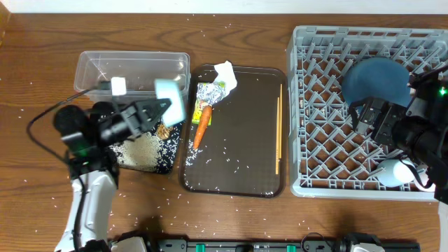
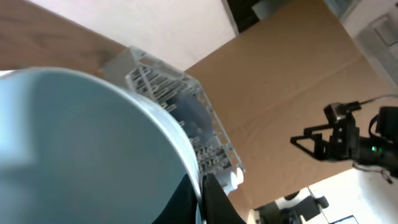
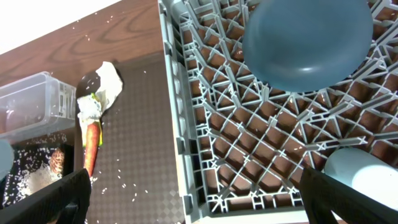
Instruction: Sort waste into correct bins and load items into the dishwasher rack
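i have the left fingers [image 1: 163, 106] pinched together on the rim of the small light-blue bowl [image 1: 170, 98]. the bowl hangs tipped on its side above the black tray [image 1: 172, 152], toward the left edge of the worktop [image 1: 42, 42]. in the left wrist view the bowl's pale wall fills the lower left of the frame, with the fingers dark at its rim.

white rice [image 1: 136, 148] lies heaped in the black tray with a brown food lump [image 1: 165, 130] beside it. more grains are scattered over the worktop. the clear tub [image 1: 133, 66] sits just beyond the black tray, toward the far edge.

in the middle is the brown serving tray [image 1: 238, 161]. the crumpled tissue [image 1: 226, 72] is at its far edge, touching the green-yellow wrapper [image 1: 210, 93]. the carrot [image 1: 201, 126] is just nearer than the wrapper, and the chopsticks [image 1: 278, 129] lie along the tray's right side.

the dishwasher rack [image 1: 329, 154] fills the right end of the worktop. the large blue bowl [image 1: 376, 80] sits in its far half and the white bowl [image 1: 395, 171] near its near right corner. both show me only their rounded outsides. the right fingers [image 1: 371, 108] are spread wide with nothing between them, over the rack between the two bowls.
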### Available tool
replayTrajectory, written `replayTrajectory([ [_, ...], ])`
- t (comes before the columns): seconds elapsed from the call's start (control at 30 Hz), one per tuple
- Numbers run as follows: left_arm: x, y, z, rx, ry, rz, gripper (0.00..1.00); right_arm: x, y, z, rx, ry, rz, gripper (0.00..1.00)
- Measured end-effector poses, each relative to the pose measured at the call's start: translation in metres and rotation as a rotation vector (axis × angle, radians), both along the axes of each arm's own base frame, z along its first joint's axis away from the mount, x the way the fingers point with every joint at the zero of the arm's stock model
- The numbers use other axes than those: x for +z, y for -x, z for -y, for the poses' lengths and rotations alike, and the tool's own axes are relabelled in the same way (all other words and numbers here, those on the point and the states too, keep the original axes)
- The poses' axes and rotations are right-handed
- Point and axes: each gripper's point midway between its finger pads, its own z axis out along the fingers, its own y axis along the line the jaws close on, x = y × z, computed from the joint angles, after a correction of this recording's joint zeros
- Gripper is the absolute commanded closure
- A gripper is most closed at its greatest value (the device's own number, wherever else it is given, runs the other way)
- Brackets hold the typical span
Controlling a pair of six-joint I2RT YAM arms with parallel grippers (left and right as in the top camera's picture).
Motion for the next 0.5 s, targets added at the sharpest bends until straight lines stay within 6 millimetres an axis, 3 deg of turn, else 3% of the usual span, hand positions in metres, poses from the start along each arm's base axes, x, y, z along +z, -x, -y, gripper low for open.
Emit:
replayTrajectory([
  [0.27,0.015,-0.016,0.064,0.042,0.101,-0.055,0.94,-0.003,0.003,0.0,0.0,-0.001,-0.017,0.01],
  [0.5,0.016,-0.028,0.151,-0.091,0.148,-0.068,0.94,-0.002,0.003,0.0,0.0,-0.001,-0.016,0.01],
])
